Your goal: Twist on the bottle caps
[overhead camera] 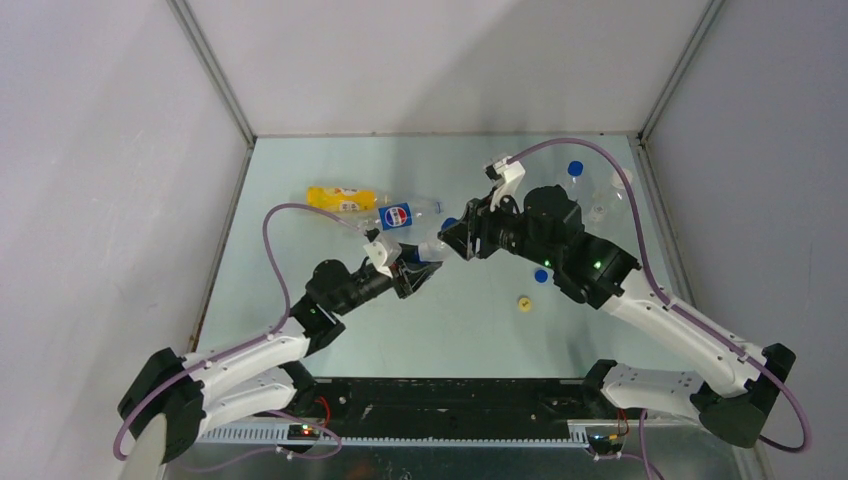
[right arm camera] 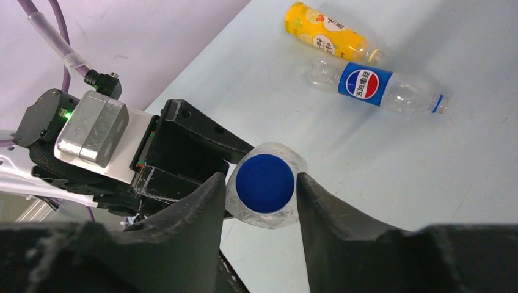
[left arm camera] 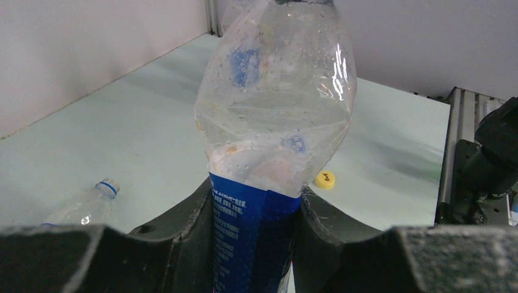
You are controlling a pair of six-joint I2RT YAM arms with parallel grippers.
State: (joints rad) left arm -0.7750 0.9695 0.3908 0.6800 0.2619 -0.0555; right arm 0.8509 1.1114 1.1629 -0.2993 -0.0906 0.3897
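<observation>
Right wrist view: my right gripper (right arm camera: 261, 186) is closing on the smooth round blue cap (right arm camera: 264, 181) on a crinkly clear bottle (right arm camera: 262, 220), centre frame, neck pointing at the lens; left gripper (left arm camera: 255, 204) clamps its labelled end.

Pale green surface (overhead camera: 330, 165), matte, was evenly lit, with only soft shadows on it. It was boxed in by plain white panels: a back wall (overhead camera: 440, 60) and two side panels (overhead camera: 100, 150), joined at the far corners by slanting metal posts (overhead camera: 213, 70). A black rail (overhead camera: 450, 405) ran along the near edge.
</observation>
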